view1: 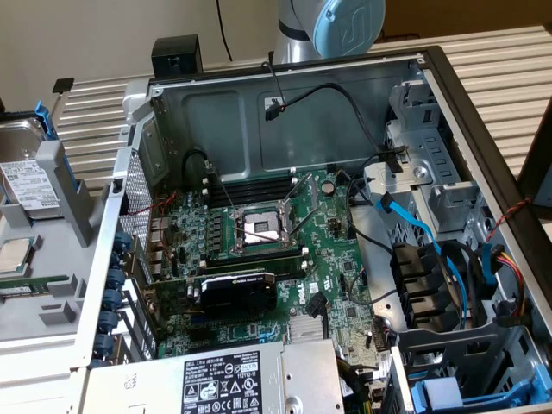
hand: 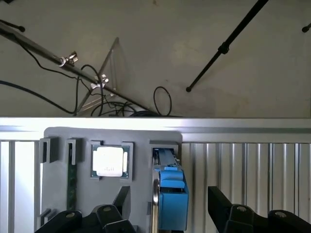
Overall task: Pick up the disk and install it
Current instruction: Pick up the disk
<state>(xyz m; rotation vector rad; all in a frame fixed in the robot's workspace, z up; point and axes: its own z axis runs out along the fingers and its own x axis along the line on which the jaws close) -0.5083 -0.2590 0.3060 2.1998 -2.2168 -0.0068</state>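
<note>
Disk (hand: pixel 171 196) stood on edge in grey holder (hand: pixel 58 194); pincer (hand: pixel 168 194) spread wide astride it, not touching.

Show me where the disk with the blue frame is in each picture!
Exterior view: the disk stands on edge in the grey holder at that view's far left, outside the computer case.
Wrist view: the disk is seen edge-on, blue frame towards the camera, in the holder's slot.
Shared landmark: the square CPU chip lying beside it in the same holder.
</note>
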